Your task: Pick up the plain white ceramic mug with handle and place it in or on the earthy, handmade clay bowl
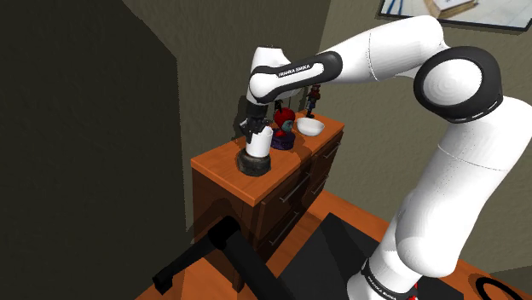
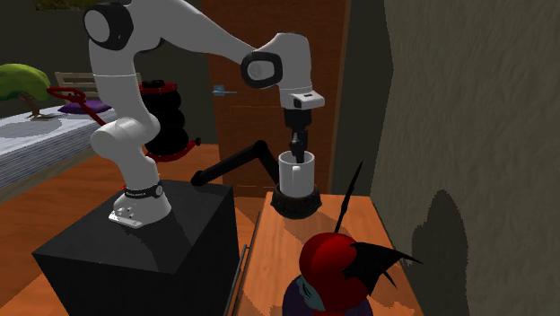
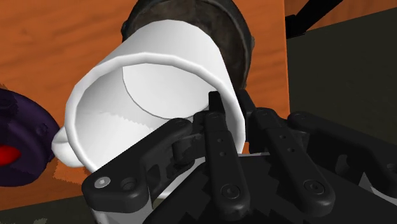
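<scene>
White mug (image 1: 259,141) sits in the dark bowl (image 1: 253,164) on a wooden dresser (image 1: 217,168), rim clamped by the gripper (image 1: 255,129); a red figure (image 1: 284,114) and a pale dish (image 1: 310,127) stand close behind.

White mug (image 2: 297,171), dark mottled grey-brown bowl (image 2: 297,205), orange wood-grain top (image 2: 377,224), blk gripper (image 2: 298,151), poss. red-purple figurine (image 2: 336,265)

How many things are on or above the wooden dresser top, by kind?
Mugs: 1, the white mug
Bowls: 2, the dark bowl and the white bowl
Figures: 2, the red-and-purple toy and the small dark figurine
Total: 5
</scene>
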